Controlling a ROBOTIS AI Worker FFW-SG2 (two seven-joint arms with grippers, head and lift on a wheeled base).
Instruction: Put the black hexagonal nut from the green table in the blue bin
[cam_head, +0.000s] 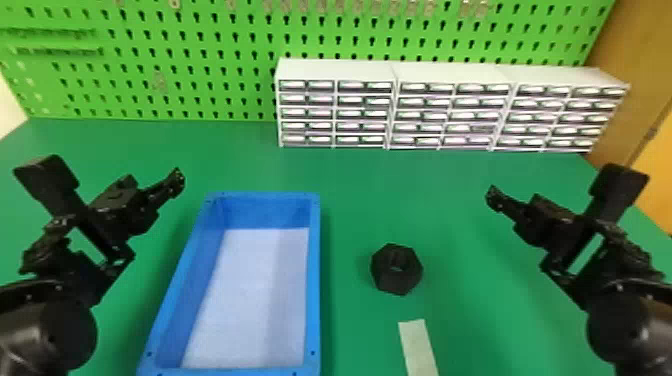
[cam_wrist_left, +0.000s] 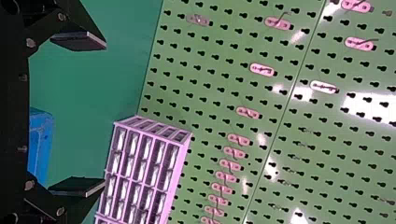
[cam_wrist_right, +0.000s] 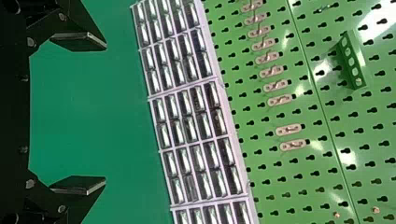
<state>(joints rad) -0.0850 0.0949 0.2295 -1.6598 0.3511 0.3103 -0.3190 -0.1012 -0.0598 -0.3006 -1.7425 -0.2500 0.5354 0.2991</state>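
The black hexagonal nut (cam_head: 396, 269) lies on the green table (cam_head: 350, 200), a little right of the blue bin (cam_head: 313, 300). My left gripper (cam_head: 180, 182) hangs over the table to the left of the bin's far end. In the left wrist view the left gripper (cam_wrist_left: 100, 114) is open with nothing between its fingers; part of the bin (cam_wrist_left: 41, 144) shows there. To the right of the nut and farther back is my right gripper (cam_head: 492, 197). The right wrist view has this right gripper (cam_wrist_right: 103, 113) open and holding nothing.
White drawer cabinets (cam_head: 335, 112) stand along the table's back edge, before a green pegboard (cam_head: 200, 75) with hooks. A pale strip (cam_head: 418, 347) lies on the table nearer than the nut. Wooden panels (cam_head: 635, 60) rise at the right.
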